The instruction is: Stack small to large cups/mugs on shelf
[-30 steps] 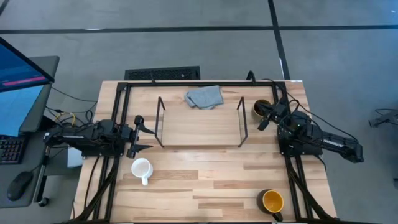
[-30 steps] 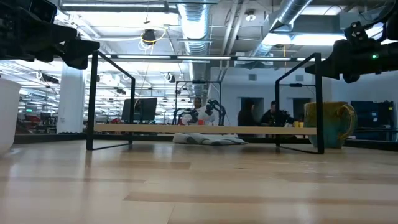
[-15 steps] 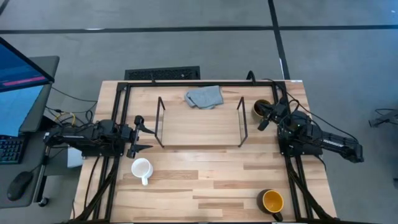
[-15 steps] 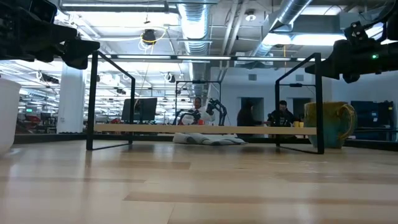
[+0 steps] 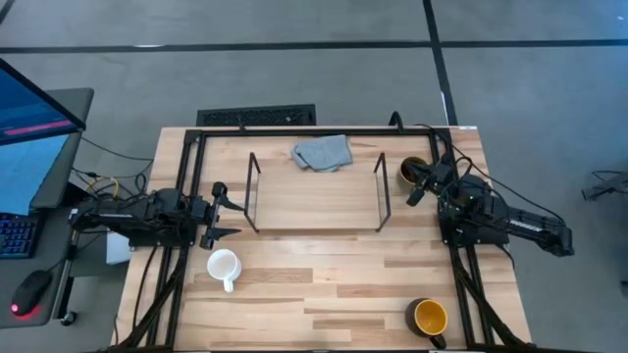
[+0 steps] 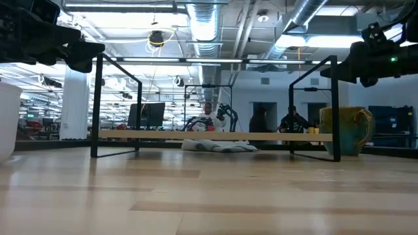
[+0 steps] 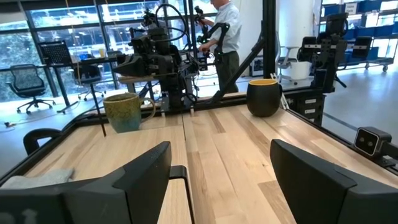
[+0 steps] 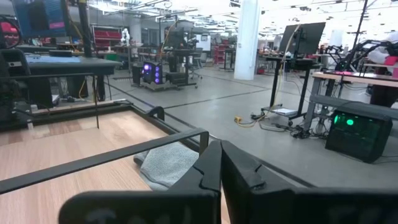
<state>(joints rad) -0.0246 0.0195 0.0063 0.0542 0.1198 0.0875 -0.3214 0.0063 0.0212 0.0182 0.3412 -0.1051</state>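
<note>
The small white mug (image 5: 224,265) stands on the table near the left front; its side shows at the low view's left edge (image 6: 6,121). The dark mug with the yellow-orange inside (image 5: 429,317) stands at the near right. The dark brown mug (image 5: 410,169) stands right of the shelf, below my right gripper, and also shows in the low view (image 6: 346,130). The wire shelf (image 5: 316,191) with its wooden base stands mid-table. My left gripper (image 5: 220,211) is open and empty left of the shelf. My right gripper (image 5: 416,188) is shut and empty, raised above the brown mug (image 6: 366,62).
A grey cloth (image 5: 322,152) lies behind the shelf at the far edge, and also shows in the right wrist view (image 8: 166,163). A black metal frame (image 5: 294,131) edges the table. Bare wood lies in front of the shelf, between the white and yellow mugs. People move in the room beyond.
</note>
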